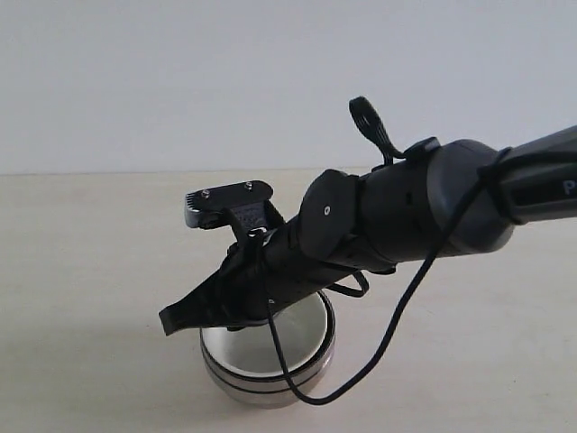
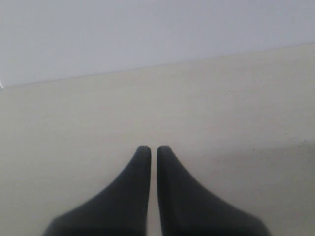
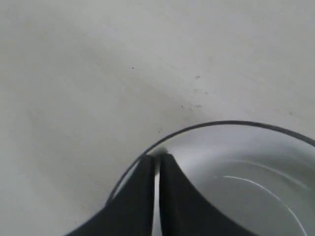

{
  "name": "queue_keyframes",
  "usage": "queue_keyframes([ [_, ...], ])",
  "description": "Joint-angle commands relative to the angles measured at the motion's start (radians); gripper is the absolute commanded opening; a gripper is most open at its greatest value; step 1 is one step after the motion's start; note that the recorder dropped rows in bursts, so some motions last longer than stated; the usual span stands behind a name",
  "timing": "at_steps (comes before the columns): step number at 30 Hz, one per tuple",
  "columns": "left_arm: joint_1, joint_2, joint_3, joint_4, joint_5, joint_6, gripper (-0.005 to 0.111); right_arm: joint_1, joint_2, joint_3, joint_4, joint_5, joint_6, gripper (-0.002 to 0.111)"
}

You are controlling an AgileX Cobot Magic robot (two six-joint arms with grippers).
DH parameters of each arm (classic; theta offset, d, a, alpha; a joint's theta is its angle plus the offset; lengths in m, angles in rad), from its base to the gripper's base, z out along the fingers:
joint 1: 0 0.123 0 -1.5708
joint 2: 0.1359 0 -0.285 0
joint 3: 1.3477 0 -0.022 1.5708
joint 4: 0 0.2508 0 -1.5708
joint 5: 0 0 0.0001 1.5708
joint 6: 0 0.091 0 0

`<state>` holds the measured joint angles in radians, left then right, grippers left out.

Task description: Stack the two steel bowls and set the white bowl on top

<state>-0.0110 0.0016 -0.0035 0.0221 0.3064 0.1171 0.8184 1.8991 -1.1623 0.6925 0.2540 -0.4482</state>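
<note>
The two steel bowls [image 1: 270,386] sit nested on the table, showing as two shiny bands at the bottom of one stack. The white bowl [image 1: 293,336] rests in them on top, and its pale inside [image 3: 236,172] fills the lower right of the right wrist view. My right gripper [image 1: 171,320] reaches down across the stack from the right. Its fingers are shut by the white bowl's rim [image 3: 156,157], with nothing between them. My left gripper [image 2: 153,149] is shut with nothing in it, over bare table, and is out of the exterior view.
The pale wooden table [image 1: 81,271] stretches around the stack, with a plain wall behind it. A black cable [image 1: 397,334] hangs from the right arm and loops in front of the bowls.
</note>
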Motion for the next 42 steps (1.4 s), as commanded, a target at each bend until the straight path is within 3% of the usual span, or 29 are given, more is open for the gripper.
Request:
queue_keyframes([
  [1, 0.001, -0.002, 0.003, -0.009, 0.000, 0.003, 0.004, 0.004, -0.054, -0.003, -0.022, 0.051, -0.015, 0.000],
  [7, 0.001, -0.002, 0.003, -0.009, 0.000, 0.003, 0.004, 0.010, -0.180, -0.003, -0.019, 0.065, -0.013, 0.000],
  [19, 0.001, -0.002, 0.003, -0.009, 0.000, 0.003, 0.004, 0.225, -0.046, -0.001, 0.001, 0.026, -0.007, 0.000],
  [22, 0.001, -0.002, 0.003, -0.009, 0.000, 0.003, 0.004, 0.266, -0.015, -0.001, -0.022, 0.019, -0.097, 0.000],
  [27, 0.001, -0.002, 0.003, -0.009, 0.000, 0.003, 0.004, 0.369, -0.016, 0.022, -0.118, -0.138, -0.037, 0.000],
  [37, 0.001, -0.002, 0.003, -0.009, 0.000, 0.003, 0.004, 0.333, -0.016, 0.022, -0.213, -0.183, -0.030, 0.000],
  [42, 0.001, -0.002, 0.003, -0.009, 0.000, 0.003, 0.004, 0.263, -0.056, 0.022, -0.247, -0.376, -0.106, 0.000],
])
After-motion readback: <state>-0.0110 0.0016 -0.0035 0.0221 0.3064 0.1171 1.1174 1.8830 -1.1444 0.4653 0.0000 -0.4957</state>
